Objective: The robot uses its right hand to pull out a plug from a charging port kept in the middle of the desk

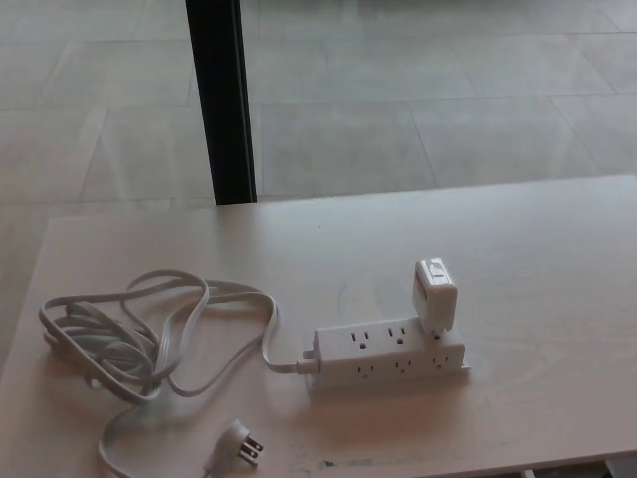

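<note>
White power strip (390,353) lies flat near the middle of the pale desk (537,259), long side roughly across the head view. A white charger plug (435,295) stands seated in the outlet at its right end, still fully in. The strip's cord (149,334) runs off the left end into a loose coil at the desk's left, ending in its own pronged plug (239,445) near the front edge, lying free.

Neither robot hand shows; openness and hold cannot be told for either.

Risks, as judged: nothing pins the strip, so a pull may lift or drag the whole strip rather than free the charger. An angled pull could jam the prongs. The dragging cord might snag.

Containers: none on the desk.
</note>
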